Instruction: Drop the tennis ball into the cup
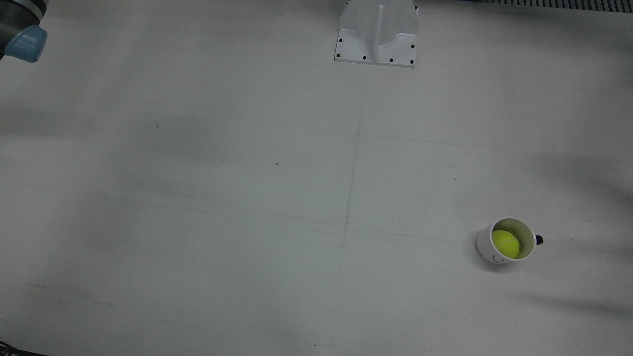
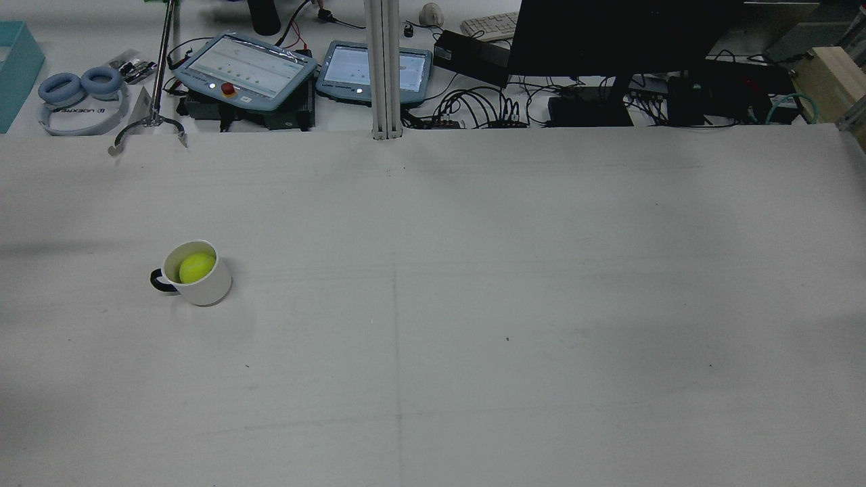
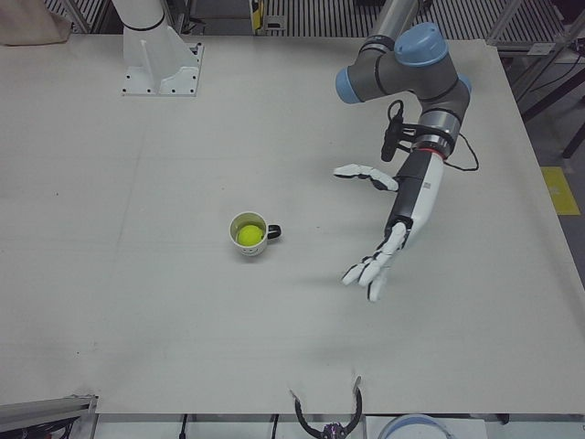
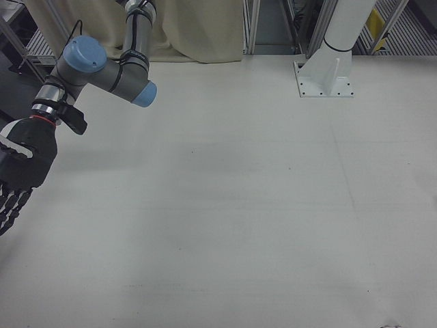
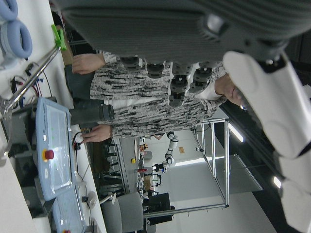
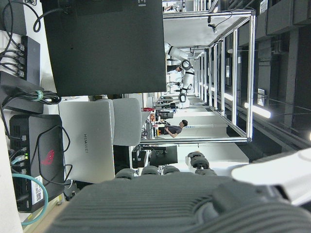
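The yellow-green tennis ball lies inside the white cup, which stands upright with a dark handle. They also show in the rear view, ball in cup, and in the left-front view, ball in cup. My left hand hangs open and empty above the table, well to the right of the cup in that view, fingers spread and pointing out roughly level. My right hand is open and empty at the left edge of the right-front view, far from the cup.
A white arm pedestal is bolted at the table's back edge. Beyond the far edge in the rear view are two teach pendants, a monitor, cables and blue headphones.
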Robot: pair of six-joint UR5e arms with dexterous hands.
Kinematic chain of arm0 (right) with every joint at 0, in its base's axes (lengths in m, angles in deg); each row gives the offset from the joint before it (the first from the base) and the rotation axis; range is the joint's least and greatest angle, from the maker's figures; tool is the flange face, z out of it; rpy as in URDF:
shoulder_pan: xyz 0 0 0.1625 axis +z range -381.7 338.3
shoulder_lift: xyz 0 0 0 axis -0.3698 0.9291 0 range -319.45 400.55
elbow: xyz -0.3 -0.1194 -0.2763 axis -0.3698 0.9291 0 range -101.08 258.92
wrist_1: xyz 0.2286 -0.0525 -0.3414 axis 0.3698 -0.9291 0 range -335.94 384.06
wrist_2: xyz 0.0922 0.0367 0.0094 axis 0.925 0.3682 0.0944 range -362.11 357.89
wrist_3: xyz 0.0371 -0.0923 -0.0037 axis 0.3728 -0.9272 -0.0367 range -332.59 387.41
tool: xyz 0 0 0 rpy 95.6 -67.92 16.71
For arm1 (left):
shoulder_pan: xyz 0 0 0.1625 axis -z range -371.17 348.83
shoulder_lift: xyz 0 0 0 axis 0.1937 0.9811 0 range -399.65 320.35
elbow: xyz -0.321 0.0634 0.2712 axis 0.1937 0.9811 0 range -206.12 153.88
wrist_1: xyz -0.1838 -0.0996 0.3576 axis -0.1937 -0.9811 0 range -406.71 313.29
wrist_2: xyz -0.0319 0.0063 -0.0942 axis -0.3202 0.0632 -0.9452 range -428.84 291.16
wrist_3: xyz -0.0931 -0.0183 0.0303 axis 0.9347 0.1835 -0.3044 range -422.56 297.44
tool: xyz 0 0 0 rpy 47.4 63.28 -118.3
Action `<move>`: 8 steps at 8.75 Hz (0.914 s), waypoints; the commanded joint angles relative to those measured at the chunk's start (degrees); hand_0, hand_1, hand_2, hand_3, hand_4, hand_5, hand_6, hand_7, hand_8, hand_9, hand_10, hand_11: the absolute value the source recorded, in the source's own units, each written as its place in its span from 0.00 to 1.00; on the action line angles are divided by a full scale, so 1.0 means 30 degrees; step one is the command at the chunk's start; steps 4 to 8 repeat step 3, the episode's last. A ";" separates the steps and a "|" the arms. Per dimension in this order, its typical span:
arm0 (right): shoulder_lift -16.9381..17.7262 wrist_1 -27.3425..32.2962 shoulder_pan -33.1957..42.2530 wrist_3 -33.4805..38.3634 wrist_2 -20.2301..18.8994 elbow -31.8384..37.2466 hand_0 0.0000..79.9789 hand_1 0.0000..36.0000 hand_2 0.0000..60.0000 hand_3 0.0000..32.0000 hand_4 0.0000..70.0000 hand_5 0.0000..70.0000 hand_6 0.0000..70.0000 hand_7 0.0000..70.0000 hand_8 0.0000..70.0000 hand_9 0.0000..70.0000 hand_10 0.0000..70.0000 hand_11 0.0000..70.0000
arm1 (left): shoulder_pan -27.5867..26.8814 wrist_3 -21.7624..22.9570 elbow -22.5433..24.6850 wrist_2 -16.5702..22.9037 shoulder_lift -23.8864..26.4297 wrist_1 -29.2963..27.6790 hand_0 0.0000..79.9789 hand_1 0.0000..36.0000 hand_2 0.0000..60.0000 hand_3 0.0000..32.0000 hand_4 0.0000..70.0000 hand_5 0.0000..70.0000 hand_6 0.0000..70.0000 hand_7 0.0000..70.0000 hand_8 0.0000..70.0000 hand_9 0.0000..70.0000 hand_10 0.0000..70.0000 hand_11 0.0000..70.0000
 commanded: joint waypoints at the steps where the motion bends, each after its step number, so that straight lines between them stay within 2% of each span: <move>1: 0.0000 0.0000 0.0000 -0.0029 0.0000 0.0000 0.00 0.00 0.00 0.00 0.00 0.00 0.00 0.00 0.00 0.00 0.00 0.00 | 0.2191 -0.0111 0.0083 0.0633 -0.1017 -0.0260 0.50 0.22 0.28 0.00 0.20 0.09 0.34 0.12 0.09 0.06 0.04 0.06; 3: 0.0000 0.0000 0.0000 0.0000 0.0000 0.0029 0.00 0.00 0.00 0.00 0.00 0.00 0.00 0.00 0.00 0.00 0.00 0.00 | 0.2162 -0.0053 -0.0089 0.0838 -0.1075 -0.0143 0.51 0.21 0.27 0.00 0.21 0.11 0.42 0.10 0.11 0.05 0.03 0.06; 8: 0.0000 0.0000 0.0000 0.0000 0.0000 0.0029 0.00 0.00 0.00 0.00 0.00 0.00 0.00 0.00 0.00 0.00 0.00 0.00 | 0.2162 -0.0053 -0.0089 0.0838 -0.1075 -0.0143 0.51 0.21 0.27 0.00 0.21 0.11 0.42 0.10 0.11 0.05 0.03 0.06</move>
